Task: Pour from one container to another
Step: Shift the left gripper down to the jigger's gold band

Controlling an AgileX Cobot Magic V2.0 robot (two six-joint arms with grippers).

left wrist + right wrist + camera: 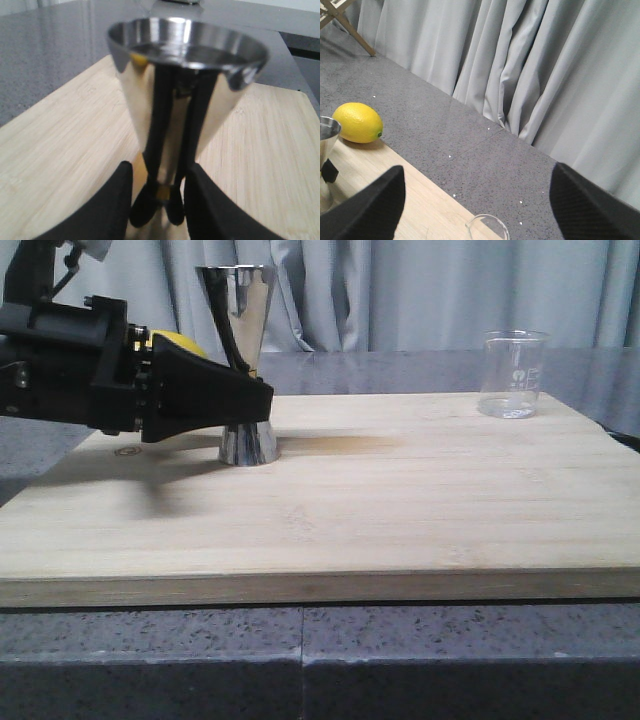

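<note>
Tall steel jigger [246,360] upright on a pale wooden board [330,520], left gripper [262,403] reaching in from the left, black fingers [215,395] at its narrow waist, yellow lemon [178,340] partly hidden behind the arm, clear glass beaker [513,374] standing well apart at the board's far right corner, speckled grey table [300,660] beneath, grey curtain [430,290] behind.

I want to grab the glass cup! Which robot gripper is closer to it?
The right gripper: it is held open, well higher than the glass beaker and off from it, whose rim shows between its fingers. The left gripper is far across the board, at the steel jigger.
</note>
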